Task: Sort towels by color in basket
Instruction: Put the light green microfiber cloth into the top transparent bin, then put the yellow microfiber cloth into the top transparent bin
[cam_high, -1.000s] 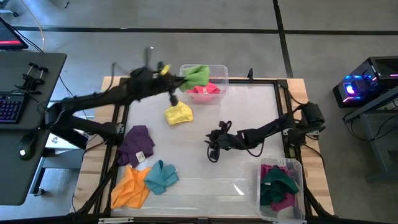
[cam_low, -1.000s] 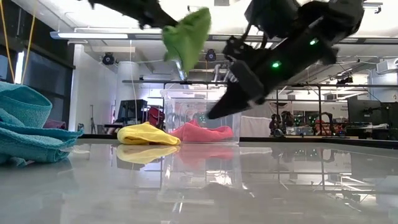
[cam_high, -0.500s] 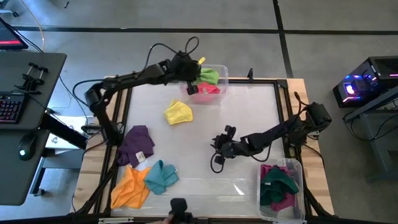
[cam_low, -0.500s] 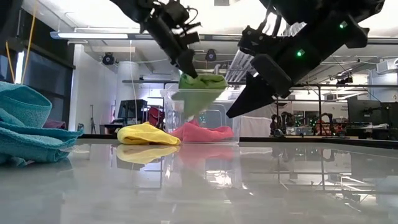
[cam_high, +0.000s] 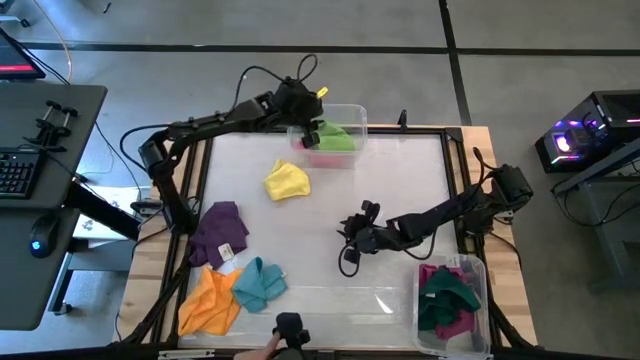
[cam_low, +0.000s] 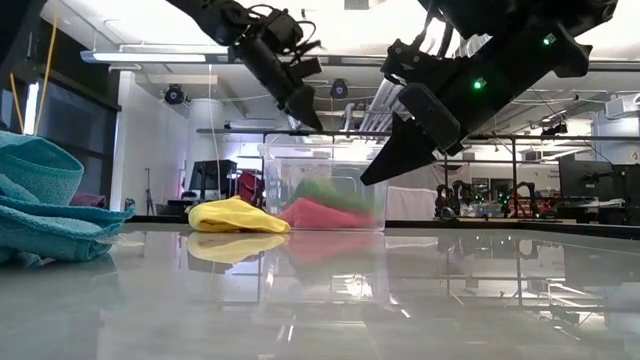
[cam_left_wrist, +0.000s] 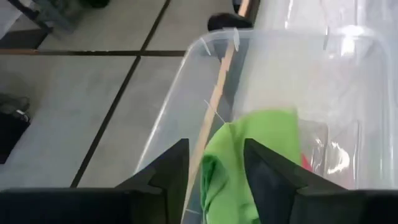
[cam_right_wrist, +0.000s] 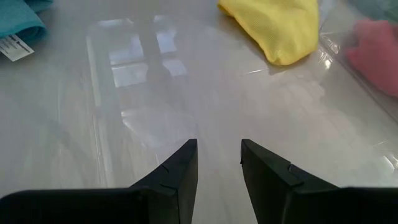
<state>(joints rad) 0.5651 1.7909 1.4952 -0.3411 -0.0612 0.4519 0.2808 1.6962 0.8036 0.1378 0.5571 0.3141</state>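
Towels: light green towel (cam_high: 334, 133) now lies in the clear bin (cam_high: 357, 115) at the far edge of the table (cam_high: 400, 180), on top of the pink towel (cam_high: 330, 150). A second ago it hung from the left gripper (cam_high: 303, 133) short of the bin; half a second ago it was being lowered over the rim. The left wrist view shows the jaws parted with the green cloth below and between them, no longer pinched; the low view shows the gripper lifted clear above the bin with nothing hanging from it. Judged: release done, one more towel sorted.

Right gripper (cam_high: 347, 237) hovers over bare table near the middle, jaws part open, nothing between them (right wrist view). It has shifted slightly toward the near right since a second ago.

Sorted so far:
- Far bin: pink, light green.
- Near-right bin (cam_high: 484, 310): dark green towel (cam_high: 447, 291) and magenta towel (cam_high: 442, 326); anything beneath cannot be made out.

Left on the table:
- yellow towel (cam_high: 287, 181), just in front of the far bin.
- purple towel (cam_high: 220, 232), orange towel (cam_high: 210, 301) and teal towel (cam_high: 260, 283), clustered near the left edge, touching or overlapping.

No grey towel seen.

Judgement: about half done. The yellow towel lies nearest the left arm and looks the likely next pick for the far bin.
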